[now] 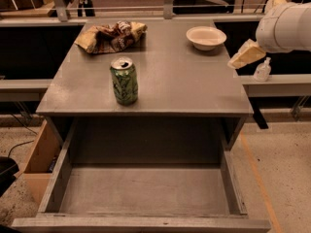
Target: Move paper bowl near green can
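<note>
1. The paper bowl (206, 37) sits upright at the far right of the counter (194, 81). Only its own pale inner surface shows inside.
2. The green can (124, 80) stands upright near the counter's front edge, left of the middle and well apart from the bowl. Its silver top shows, but what is inside cannot be told.
3. A crumpled snack bag (111, 36) lies at the far left corner.
4. The drawer (146, 188) under the counter is pulled open, and its grey floor shows bare.
5. The claw (247, 54) hangs off the counter's right edge, near the bowl but not touching it. It is fully open, and nothing is seen in its hold.
6. A small clear pump bottle (262, 70) stands on a ledge just beside the claw.
</note>
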{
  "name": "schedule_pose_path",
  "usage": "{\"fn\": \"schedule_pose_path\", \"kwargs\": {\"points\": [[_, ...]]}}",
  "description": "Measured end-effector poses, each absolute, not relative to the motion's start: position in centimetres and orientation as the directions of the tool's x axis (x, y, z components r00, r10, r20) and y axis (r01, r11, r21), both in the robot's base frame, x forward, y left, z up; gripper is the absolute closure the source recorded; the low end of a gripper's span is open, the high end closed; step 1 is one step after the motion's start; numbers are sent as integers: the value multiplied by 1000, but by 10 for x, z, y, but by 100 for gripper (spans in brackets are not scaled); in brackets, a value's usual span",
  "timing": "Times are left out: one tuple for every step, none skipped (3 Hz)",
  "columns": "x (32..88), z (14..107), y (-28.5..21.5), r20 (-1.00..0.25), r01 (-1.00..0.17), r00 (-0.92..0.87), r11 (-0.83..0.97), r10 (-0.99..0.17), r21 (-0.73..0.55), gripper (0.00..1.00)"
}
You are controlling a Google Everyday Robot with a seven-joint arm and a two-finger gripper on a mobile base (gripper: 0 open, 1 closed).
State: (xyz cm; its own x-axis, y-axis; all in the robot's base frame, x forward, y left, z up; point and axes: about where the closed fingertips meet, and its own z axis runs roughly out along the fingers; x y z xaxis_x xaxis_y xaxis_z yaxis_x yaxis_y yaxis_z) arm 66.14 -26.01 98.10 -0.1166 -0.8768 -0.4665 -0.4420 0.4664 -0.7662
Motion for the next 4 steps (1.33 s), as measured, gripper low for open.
{"fn": "schedule_pose_path", "kwargs": {"points": [[714, 977, -248, -516, -396, -41, 488, -856, -778, 0], [760, 966, -245, -572, -382, -7, 530, -820, -757, 0], [788, 947, -249, -623, -391, 3, 572, -782, -721, 0], [810, 930, -253, -666, -393, 21, 606, -746, -692, 0]]}}
